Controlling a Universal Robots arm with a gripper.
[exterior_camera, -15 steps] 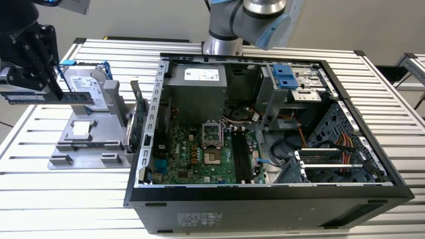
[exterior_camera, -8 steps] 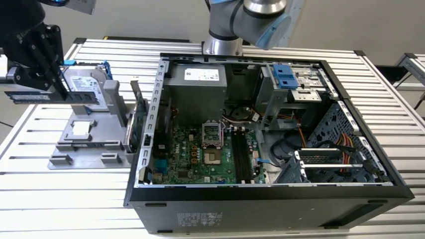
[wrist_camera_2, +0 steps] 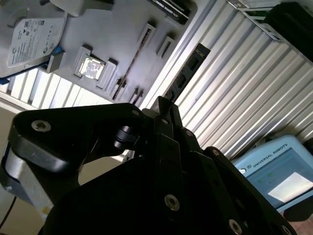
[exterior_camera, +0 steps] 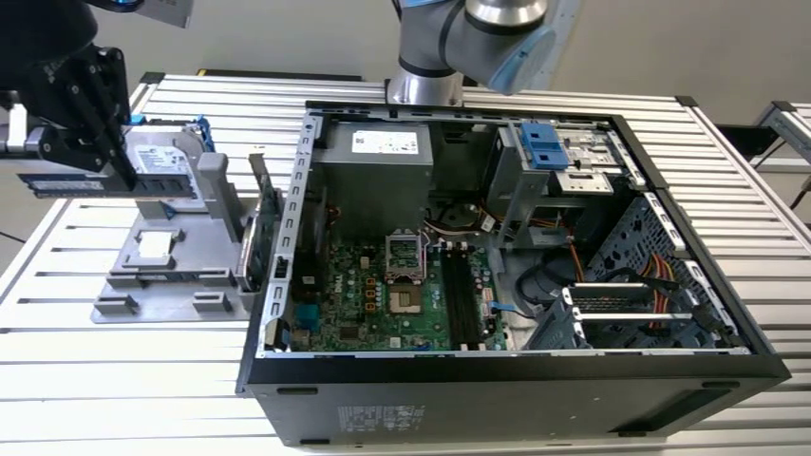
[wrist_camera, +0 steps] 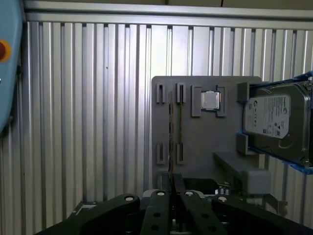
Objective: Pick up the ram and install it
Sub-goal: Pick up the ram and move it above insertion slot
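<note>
The ram [exterior_camera: 64, 184], a slim dark stick, hangs level above the table at the exterior view's left, over the grey parts holder [exterior_camera: 165, 275]. My black gripper [exterior_camera: 108, 173] is shut on it from above. In the second wrist view the ram [wrist_camera_2: 188, 68] juts out past the gripper [wrist_camera_2: 164, 105]. In the first wrist view the ram [wrist_camera: 170, 132] is edge-on, a thin line rising from the closed gripper [wrist_camera: 172, 190]. The black memory slots [exterior_camera: 459, 294] lie on the motherboard inside the open computer case [exterior_camera: 292, 237], well to the exterior view's right of the gripper.
A silver hard drive [exterior_camera: 159, 161] in a blue frame stands on the holder behind the ram, and a small processor chip [wrist_camera: 210, 100] sits in a holder pocket. An upright card [exterior_camera: 260, 223] stands beside the case wall. A teach pendant [wrist_camera_2: 279, 171] lies on the slatted table.
</note>
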